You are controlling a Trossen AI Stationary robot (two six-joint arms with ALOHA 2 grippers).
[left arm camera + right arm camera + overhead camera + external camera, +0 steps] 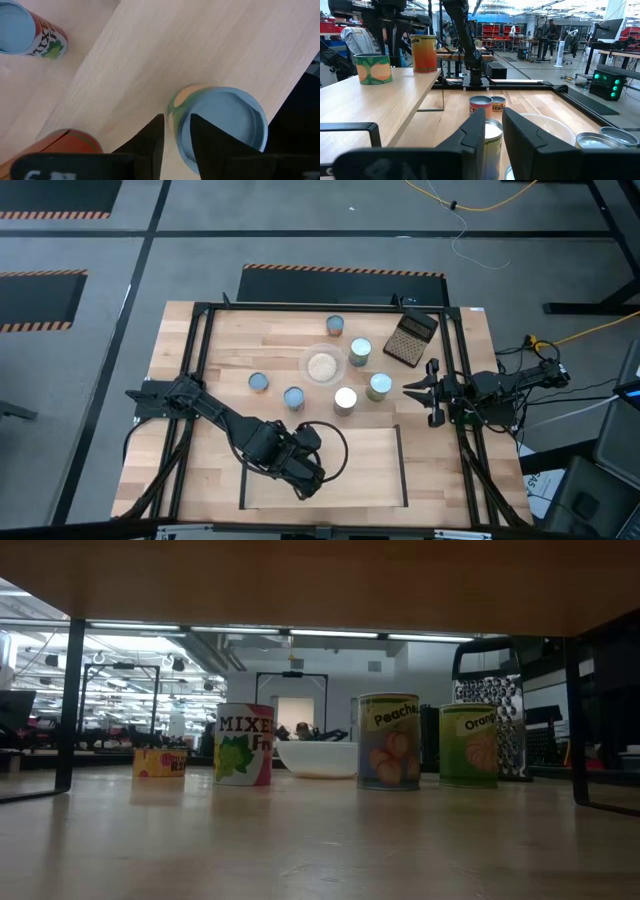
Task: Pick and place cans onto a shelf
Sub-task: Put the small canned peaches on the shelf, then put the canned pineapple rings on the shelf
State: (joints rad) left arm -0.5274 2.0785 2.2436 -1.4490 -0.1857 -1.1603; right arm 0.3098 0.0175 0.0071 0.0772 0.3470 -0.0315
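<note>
Six cans (293, 397) stand upright on the surface (180, 470) around a bowl (323, 366), their tops pale blue, silvery or white and their fruit labels orange, green and red. Two more stand on the light-wood shelf (370, 470). The left gripper (176, 120) hangs over a blue-topped shelf can (225, 125), jaws slightly apart. The right gripper (493, 112) waits at the surface's right edge, jaws apart.

left arm hides shelf cans (220, 125)
</note>
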